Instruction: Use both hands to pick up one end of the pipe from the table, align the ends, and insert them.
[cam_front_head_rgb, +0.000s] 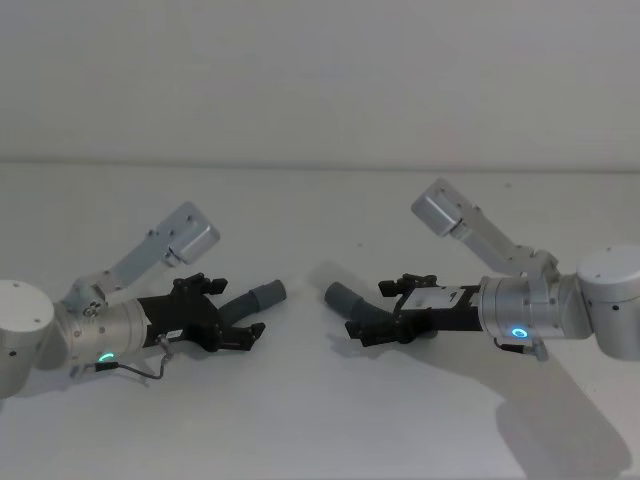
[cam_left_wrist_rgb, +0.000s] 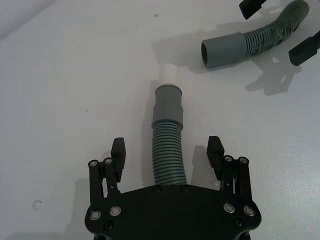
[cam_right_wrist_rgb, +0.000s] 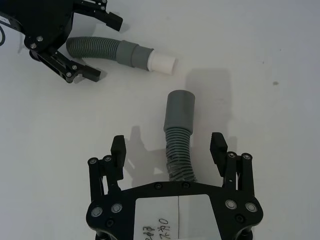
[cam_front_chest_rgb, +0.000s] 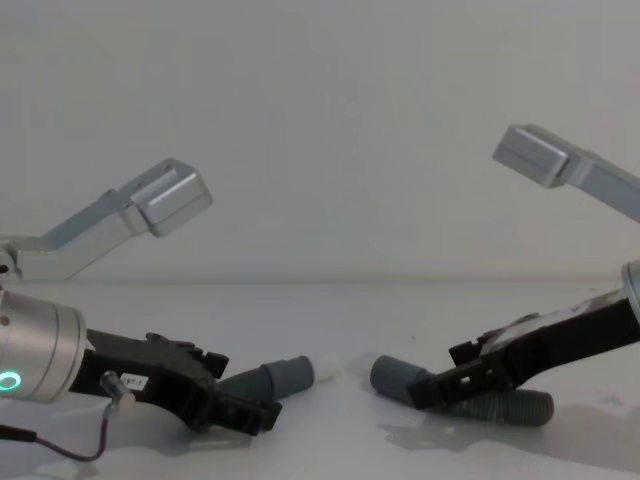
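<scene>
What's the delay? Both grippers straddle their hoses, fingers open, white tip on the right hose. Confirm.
No. The white tip is on the left hose, straddled by the open left gripper; the right wrist view shows it. The right gripper, open, straddles the right hose.

The left hose piece (cam_front_head_rgb: 258, 298) and the right hose piece (cam_front_head_rgb: 348, 299) lie on the worktop (cam_front_head_rgb: 320, 430) in the lower middle of the head view, pointing at each other with a gap between. Each sits between spread jaws, touching neither: the left end effector (cam_front_head_rgb: 243, 312) at lower left, the right end effector (cam_front_head_rgb: 368, 311) at lower right.
</scene>
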